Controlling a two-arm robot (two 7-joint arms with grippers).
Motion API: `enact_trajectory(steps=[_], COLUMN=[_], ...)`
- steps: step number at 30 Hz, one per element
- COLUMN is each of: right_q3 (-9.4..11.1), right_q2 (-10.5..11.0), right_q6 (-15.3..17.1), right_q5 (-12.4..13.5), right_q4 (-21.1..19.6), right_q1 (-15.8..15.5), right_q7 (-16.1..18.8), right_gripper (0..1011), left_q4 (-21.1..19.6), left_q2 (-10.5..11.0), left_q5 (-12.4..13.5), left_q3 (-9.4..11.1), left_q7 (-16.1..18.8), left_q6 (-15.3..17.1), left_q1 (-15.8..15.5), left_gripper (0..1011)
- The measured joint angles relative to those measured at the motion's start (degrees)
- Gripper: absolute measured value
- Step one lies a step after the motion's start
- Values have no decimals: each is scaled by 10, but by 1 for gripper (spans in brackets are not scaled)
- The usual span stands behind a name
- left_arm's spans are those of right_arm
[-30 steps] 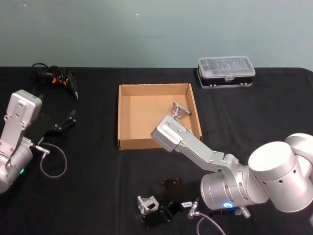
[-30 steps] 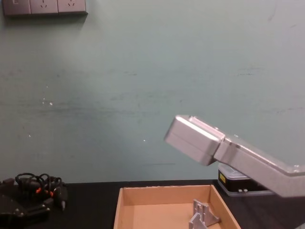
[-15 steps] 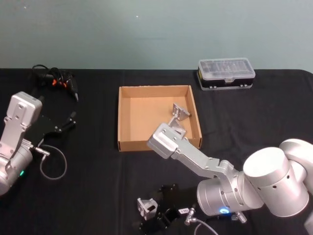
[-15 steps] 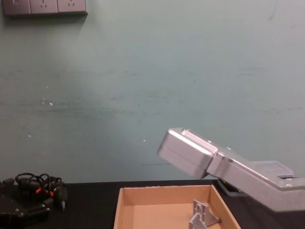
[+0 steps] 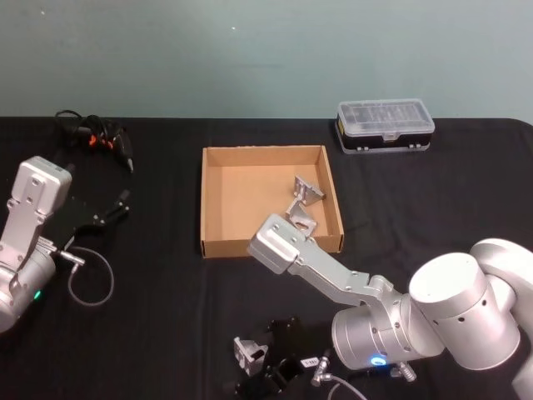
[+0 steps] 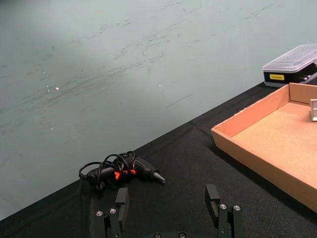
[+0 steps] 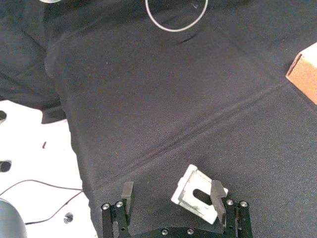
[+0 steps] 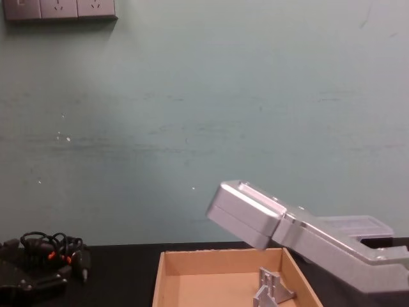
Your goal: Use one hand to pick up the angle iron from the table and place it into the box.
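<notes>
Black table (image 5: 166,300) before a plain teal wall. Near its front edge, an angle iron (image 7: 197,206), flat on the cloth between the spread fingers of the right gripper (image 7: 172,194). Sits close against one finger (image 7: 217,192) and well apart from the other; contact not clear. Released, then, with nothing grasped. From the head camera, lies in front of the box (image 5: 213,200) and well apart from it.

Behind the iron, the right arm (image 5: 325,271): silver boxy segments reaching from a round joint at front right, the elbow end hanging over the box's front wall.

At the table's middle, the box itself, shallow brown cardboard, open on top. Inside, by its right wall, a second angle iron (image 5: 307,190) and a third angle iron (image 5: 300,218), the nearer one just beyond the elbow.

Farther out, a clear-lidded plastic case (image 5: 386,125) at back right, apart from the box. At back left, a black glue gun with orange bits, its cable coiled round it. Along the left side, the left gripper (image 6: 167,198), parked, fingers apart and holding nothing, with a loop of wire (image 5: 90,283) on the cloth beside that arm.
</notes>
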Motion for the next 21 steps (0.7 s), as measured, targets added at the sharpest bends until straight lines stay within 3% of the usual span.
enact_trajectory(steps=[7,17,21], right_q3=[-1,-3,-4], right_q2=[-4,-6,-7], right_q6=[1,1,1], right_q5=[-3,-10,-14], right_q4=[4,5,5], right_q1=[1,3,5], right_q7=[0,0,1], right_gripper=[863,567,393], left_q4=[0,0,0], left_q2=[0,0,0], left_q5=[0,0,0], left_q3=[0,0,0], left_q7=[0,0,0], left_q6=[0,0,0], left_q1=[0,0,0], left_gripper=[1011,1011,1011])
